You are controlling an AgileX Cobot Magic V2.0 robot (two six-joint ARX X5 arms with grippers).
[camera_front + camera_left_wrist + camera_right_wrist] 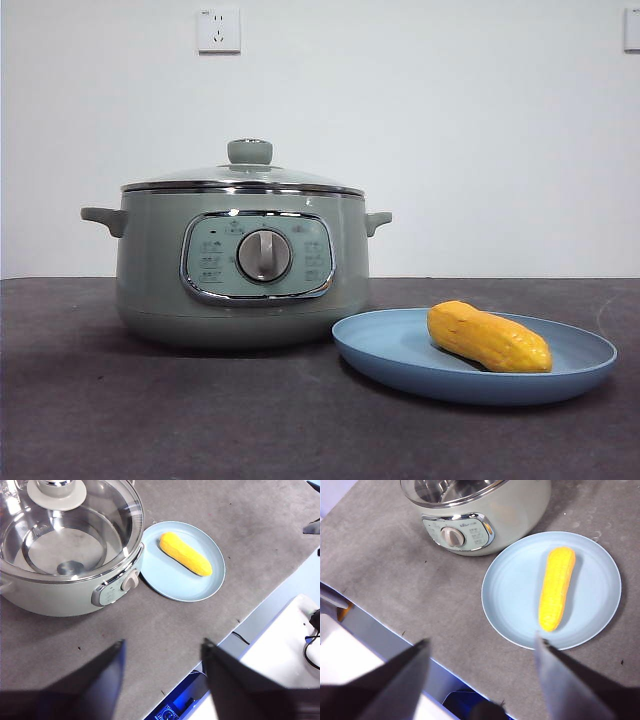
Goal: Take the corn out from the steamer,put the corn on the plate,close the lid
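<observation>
The yellow corn (489, 338) (185, 553) (556, 587) lies on the light-blue plate (400, 352) (206, 585) (510, 595), just right of the sage-green steamer (240, 262) (60, 597) (515, 510). The glass lid (245, 175) (100, 535) with its green knob (249, 151) (56, 492) sits on the steamer. My left gripper (162, 652) hovers open high above the table's front edge, with nothing between its jaws. My right gripper (482, 652) is also open and empty, raised above the table edge in front of the plate. Neither gripper shows in the front view.
A dark grey mat (200, 420) covers the table. A white wall with a socket (219, 30) stands behind. Beyond the table's front edge lie a white unit with cables (295, 640) and the pale floor (375, 635).
</observation>
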